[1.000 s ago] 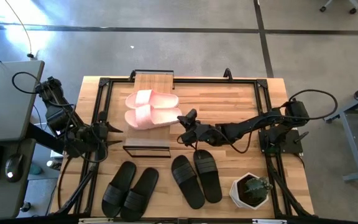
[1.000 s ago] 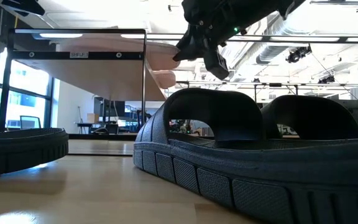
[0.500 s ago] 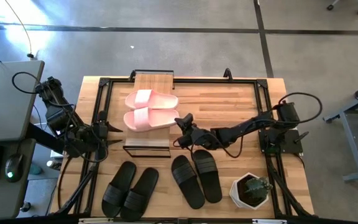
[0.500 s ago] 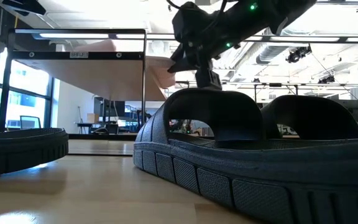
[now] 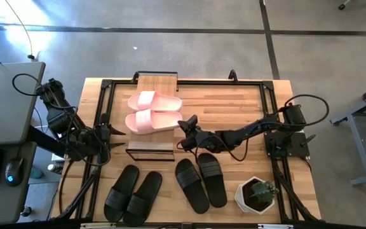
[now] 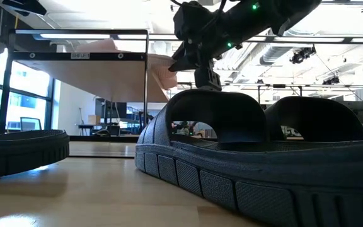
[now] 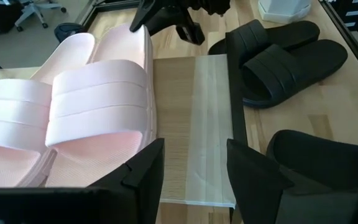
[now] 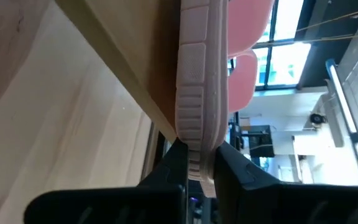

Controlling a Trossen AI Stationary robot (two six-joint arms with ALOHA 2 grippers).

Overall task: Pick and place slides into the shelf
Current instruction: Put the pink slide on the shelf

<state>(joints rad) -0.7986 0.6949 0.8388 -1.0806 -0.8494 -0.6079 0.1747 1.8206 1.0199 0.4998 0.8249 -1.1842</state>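
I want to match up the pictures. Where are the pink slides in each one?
High view: pink slides on the shelf, table's far middle.
Low view: upper middle, behind the shelf's post.
Left wrist view: filling the left.
Right wrist view: one sole edge between the right gripper fingers.
Shared landmark: the shelf's wooden plank.

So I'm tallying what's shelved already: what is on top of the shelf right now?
Both pale pink slides lie side by side on the shelf, hiding most of its plank. The right gripper pinches one slide's end. The black slides sit on the table.
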